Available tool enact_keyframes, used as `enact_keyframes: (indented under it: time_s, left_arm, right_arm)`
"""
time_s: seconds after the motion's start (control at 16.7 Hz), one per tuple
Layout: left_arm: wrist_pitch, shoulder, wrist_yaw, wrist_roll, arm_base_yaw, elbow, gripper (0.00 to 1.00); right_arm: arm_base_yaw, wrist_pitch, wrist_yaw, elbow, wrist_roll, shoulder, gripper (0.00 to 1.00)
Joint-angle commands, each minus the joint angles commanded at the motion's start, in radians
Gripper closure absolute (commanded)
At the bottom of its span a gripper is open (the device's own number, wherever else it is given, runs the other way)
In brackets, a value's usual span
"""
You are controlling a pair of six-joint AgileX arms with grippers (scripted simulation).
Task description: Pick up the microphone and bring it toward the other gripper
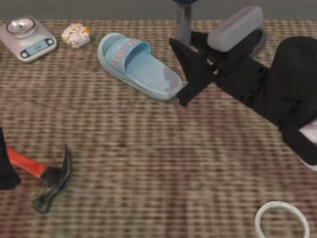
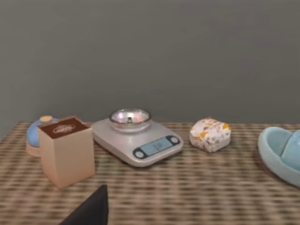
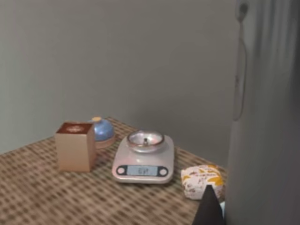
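Microphone [image 1: 183, 20] is seen upright in the grip of the right claw [image 1: 184, 74], fingers closed on it.

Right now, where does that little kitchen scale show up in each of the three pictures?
Top view: the kitchen scale sits in the far left corner.
Left wrist view: centre, between a tan box and the wrapped bun.
Right wrist view: lower middle.
Shared landmark: the wrapped bun beside it.
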Motion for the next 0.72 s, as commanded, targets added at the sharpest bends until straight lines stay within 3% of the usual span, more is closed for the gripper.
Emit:
enact_keyframes:
  time_s: [0.12, 0.72]
  left_arm:
    - [0.0, 0.0, 0.0, 0.0, 0.0, 0.0, 0.0]
    - [0.0, 0.0, 0.0, 0.0, 0.0, 0.0, 0.0]
  right_arm:
    - [0.029, 0.015, 0.029, -0.012, 0.003, -0.01, 1.0]
    - [0.03, 0.015, 0.029, -0.012, 0.003, -0.011, 1.0]
